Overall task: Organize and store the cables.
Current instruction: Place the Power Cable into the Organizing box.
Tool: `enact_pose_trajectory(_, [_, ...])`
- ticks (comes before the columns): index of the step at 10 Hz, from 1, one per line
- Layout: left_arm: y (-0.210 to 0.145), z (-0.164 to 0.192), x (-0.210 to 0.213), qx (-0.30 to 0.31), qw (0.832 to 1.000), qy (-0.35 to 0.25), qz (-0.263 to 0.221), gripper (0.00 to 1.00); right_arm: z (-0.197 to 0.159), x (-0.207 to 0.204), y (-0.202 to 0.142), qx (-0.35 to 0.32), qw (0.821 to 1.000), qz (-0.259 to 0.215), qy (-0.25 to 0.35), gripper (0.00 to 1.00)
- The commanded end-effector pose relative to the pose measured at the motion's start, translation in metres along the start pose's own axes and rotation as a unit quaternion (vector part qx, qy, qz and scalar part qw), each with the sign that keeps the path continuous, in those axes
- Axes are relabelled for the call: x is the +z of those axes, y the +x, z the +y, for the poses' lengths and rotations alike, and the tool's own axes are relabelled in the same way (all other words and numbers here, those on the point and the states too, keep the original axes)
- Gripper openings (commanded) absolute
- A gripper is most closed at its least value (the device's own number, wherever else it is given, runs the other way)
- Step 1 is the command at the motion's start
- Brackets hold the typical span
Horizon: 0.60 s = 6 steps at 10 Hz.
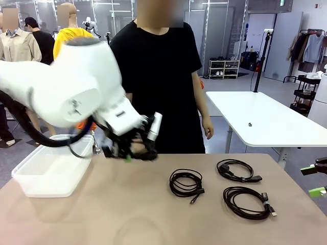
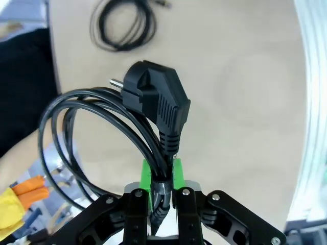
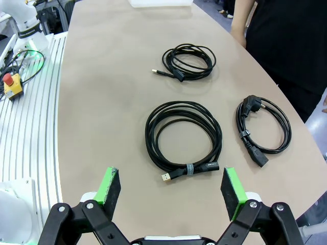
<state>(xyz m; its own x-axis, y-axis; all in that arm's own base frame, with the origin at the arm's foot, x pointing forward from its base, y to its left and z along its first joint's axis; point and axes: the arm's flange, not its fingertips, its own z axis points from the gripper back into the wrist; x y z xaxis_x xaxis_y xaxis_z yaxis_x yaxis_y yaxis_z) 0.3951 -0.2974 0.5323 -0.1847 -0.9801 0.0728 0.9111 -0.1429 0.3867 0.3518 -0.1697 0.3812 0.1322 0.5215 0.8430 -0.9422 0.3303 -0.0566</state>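
cables [image 3: 152,138]: three coiled on tan table [image 1: 127,214]; left jaws clamp power cord [image 2: 158,99]; right jaws spread wide.

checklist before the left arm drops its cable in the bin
1. Left tool shut on the power cable: ok.
2. Whole coil off the table: ok; the loops sag to one side.
3. Left tool above the bin: not ok, it hangs beside the bin.
4. Bin has no lid on: ok.
5. Person's hand away from the bin: ok.
6. Right tool open, to the side of the other cables and not touching them: ok.
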Motion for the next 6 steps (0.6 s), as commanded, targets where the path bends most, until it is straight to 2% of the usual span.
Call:
enact_pose_trajectory(1, [-0.065, -0.002, 0.031, -0.043, 0.998, 0.027, -0.031, 0.18, 0.001, -0.002, 0.001, 0.005, 1.000, -0.007, -0.006, 1.00])
enact_pose_trajectory(2, [-0.099, -0.001, 0.040, -0.074, 0.995, 0.058, -0.036, 0.18, 0.001, -0.002, 0.001, 0.005, 1.000, -0.007, -0.006, 1.00])
enact_pose_trajectory(4, [-0.154, -0.001, 0.049, -0.080, 0.994, 0.074, -0.024, 0.18, 0.001, -0.002, 0.001, 0.005, 1.000, -0.007, -0.006, 1.00])
enact_pose_trajectory(6, [-0.195, -0.003, 0.052, -0.078, 0.995, 0.063, -0.014, 0.18, 0.001, -0.002, 0.001, 0.005, 1.000, -0.007, -0.006, 1.00])
